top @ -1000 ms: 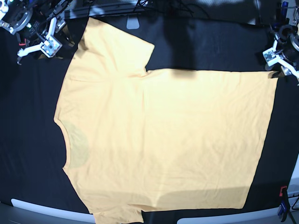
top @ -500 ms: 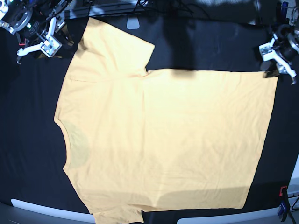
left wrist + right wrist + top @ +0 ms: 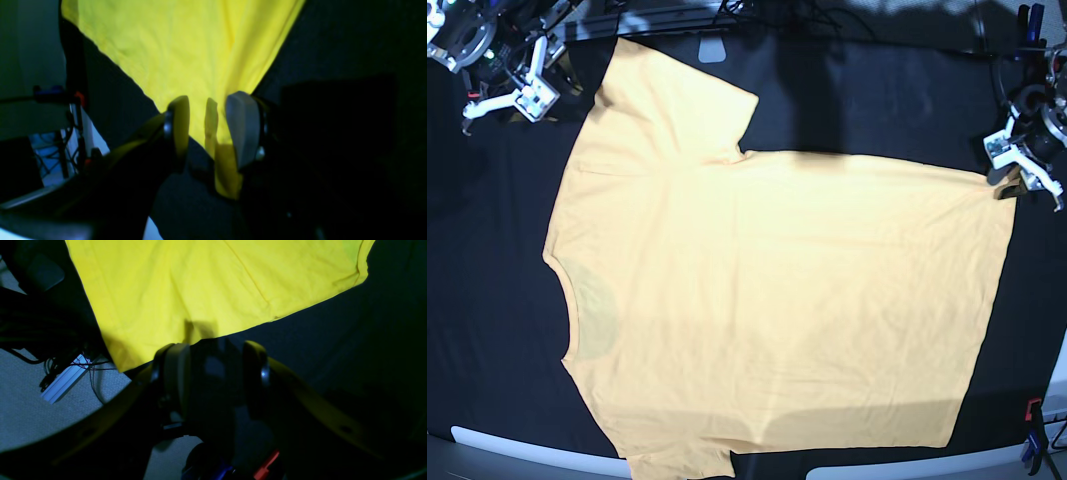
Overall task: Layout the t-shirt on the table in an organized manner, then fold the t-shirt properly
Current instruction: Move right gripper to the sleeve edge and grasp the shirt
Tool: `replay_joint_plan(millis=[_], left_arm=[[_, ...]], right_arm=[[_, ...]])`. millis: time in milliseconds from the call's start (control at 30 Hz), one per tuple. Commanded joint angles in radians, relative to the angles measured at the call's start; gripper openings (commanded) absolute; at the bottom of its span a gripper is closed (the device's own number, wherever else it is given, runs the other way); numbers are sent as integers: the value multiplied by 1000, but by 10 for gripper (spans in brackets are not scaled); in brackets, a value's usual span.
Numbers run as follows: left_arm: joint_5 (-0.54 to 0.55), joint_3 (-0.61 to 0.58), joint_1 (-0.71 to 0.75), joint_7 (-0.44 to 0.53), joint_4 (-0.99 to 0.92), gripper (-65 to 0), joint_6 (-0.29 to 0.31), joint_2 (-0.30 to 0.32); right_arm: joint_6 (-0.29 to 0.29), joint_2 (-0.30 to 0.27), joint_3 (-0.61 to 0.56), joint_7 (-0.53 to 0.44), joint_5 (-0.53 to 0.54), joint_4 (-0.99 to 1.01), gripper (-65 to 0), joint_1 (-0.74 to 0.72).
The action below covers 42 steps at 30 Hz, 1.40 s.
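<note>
We see the t-shirt (image 3: 777,300) spread nearly flat on the black table (image 3: 877,100), its long axis running across the base view: the neck sits toward that view's left, the hem toward its right, and one sleeve reaches up toward the far left corner.

Our left gripper (image 3: 206,128) is at the far hem corner. In its wrist view a narrow tongue of yellow fabric stands between the two pads, which are set moderately apart; the cloth looks drawn up into the gap, but we cannot tell whether the pads actually bite it or merely straddle it. From this claw the body of the shirt lies straight ahead, fanning out along the garment's length.

Our right gripper (image 3: 213,373) hangs over bare table just beside the edge of the sleeve, jaws wide and empty, the fabric lying ahead of its fingertips without touching them.

We judge that the left arm is the one placed to act on the hem, and any pull should run along the shirt's long axis, away from the neck.
</note>
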<state>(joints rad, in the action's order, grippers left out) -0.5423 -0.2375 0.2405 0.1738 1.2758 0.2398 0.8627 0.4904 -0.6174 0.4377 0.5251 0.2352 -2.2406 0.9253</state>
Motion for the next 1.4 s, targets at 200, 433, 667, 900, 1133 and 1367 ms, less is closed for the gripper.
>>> replay_joint_plan(millis=[200, 433, 667, 900, 1133, 1367], left_arm=[[-86, 5, -11, -16, -40, -439, 14, 47], [-85, 5, -21, -9, -40, -439, 16, 42], [-75, 5, 105, -127, 61, -439, 15, 141], [-51, 5, 186, -140, 208, -439, 15, 215], [-36, 5, 134, -69, 201, -439, 46, 202], [-7, 5, 41, -24, 89, -439, 79, 111]], right_arm=[[-5, -11, 6, -16, 7, -16, -397, 3], [-5, -11, 6, -15, 7, -16, -397, 3], [-5, -11, 6, -16, 7, -16, -397, 3], [-5, -11, 6, -15, 7, -16, -397, 3], [-5, -11, 6, -14, 7, -16, -397, 3], [-5, -11, 6, -11, 7, -16, -397, 3]])
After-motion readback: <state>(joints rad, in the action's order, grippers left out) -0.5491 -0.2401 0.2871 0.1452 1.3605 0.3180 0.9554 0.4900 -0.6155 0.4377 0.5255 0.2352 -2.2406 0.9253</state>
